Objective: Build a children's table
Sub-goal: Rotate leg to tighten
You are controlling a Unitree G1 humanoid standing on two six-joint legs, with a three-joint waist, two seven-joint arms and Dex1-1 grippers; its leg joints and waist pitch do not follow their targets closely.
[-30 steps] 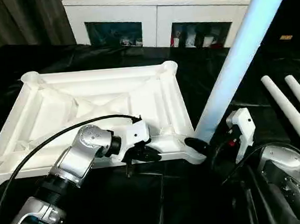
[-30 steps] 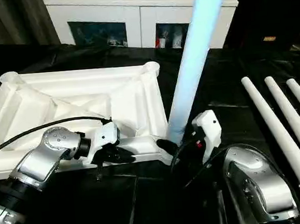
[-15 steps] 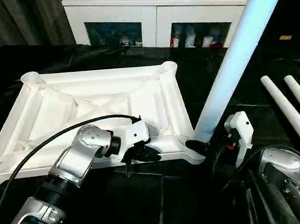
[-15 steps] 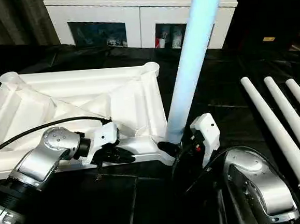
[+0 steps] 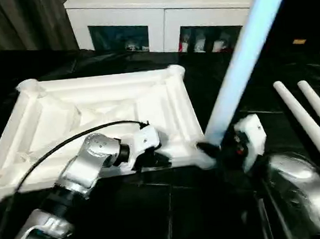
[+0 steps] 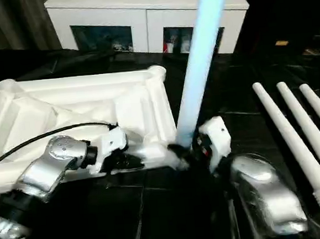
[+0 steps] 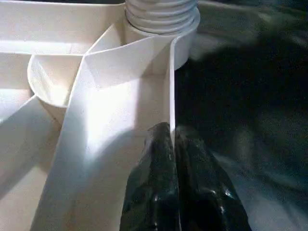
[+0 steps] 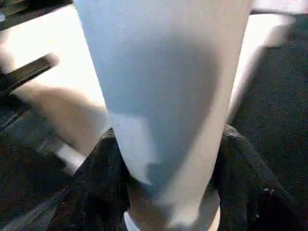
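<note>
The white tabletop (image 5: 92,108) lies upside down on black cloth, its ribs and corner sockets facing up. My left gripper (image 5: 157,159) is shut on its near rim (image 7: 171,86), whose thin wall is pinched between the fingers (image 7: 156,159). One white leg (image 5: 239,63) stands tilted in the near right corner socket, its threaded end (image 7: 161,12) seated there. My right gripper (image 5: 215,148) is shut on that leg low down, with a black finger (image 8: 96,183) pressed against each side of the tube (image 8: 163,86).
Three spare white legs (image 6: 286,132) lie side by side on the cloth to the right. A white cabinet (image 5: 163,14) with dark glass doors stands behind the tabletop. Black cloth covers the floor around the tabletop.
The right gripper's fingers have closed in on the base of the leg, and the leg now stands a little more upright. The left gripper keeps its hold. The camera has shifted slightly.
</note>
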